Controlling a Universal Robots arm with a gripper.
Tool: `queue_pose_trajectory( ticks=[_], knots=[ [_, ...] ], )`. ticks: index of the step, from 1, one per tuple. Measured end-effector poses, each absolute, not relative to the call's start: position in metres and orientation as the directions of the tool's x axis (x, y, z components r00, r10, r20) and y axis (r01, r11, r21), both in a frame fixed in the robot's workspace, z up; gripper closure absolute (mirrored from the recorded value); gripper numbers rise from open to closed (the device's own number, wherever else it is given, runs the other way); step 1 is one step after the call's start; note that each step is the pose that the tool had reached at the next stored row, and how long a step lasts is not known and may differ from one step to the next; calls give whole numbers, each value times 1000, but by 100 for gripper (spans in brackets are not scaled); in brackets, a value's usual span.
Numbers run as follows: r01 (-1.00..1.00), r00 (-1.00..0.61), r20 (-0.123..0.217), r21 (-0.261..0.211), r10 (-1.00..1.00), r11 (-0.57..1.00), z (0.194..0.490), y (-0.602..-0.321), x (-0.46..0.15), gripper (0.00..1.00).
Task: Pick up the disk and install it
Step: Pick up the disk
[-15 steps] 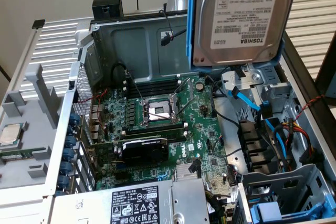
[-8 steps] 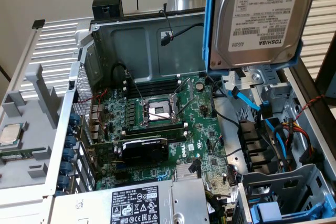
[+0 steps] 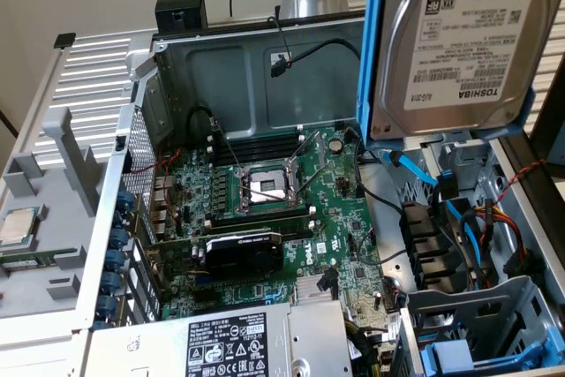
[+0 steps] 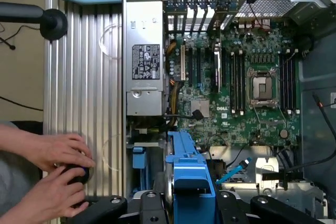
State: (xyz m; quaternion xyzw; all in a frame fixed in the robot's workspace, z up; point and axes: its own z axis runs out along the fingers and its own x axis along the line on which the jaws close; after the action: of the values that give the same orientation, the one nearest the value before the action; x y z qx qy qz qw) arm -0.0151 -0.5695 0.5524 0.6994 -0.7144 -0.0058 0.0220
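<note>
Silver CPU chip (image 3: 18,225) lies outside the case at exterior view's left, untouched. Mid: open PC case (image 3: 212,77), motherboard (image 3: 265,218) exposed. Exterior view's right: the disk (image 3: 450,41) hangs upright in the air, above the drive-bay area (image 3: 459,297) and clear of it. Gripper (image 4: 191,205) fingers are part-closed, clamped on the disk's blue carrier w/ disk btwn them. Pickup looks done; install isn't, as the disk isn't seated in any bay yet.

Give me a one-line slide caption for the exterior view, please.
The disk, framed in its blue carrier, hangs over the open computer case, with the motherboard exposed below.
</note>
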Motion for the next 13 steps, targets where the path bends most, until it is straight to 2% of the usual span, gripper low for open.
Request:
queue_pose_trajectory(
  ticks=[13],
  knots=[
    [-999,-21,23,39,-1000,22,552,-589,21,63]
  ],
)
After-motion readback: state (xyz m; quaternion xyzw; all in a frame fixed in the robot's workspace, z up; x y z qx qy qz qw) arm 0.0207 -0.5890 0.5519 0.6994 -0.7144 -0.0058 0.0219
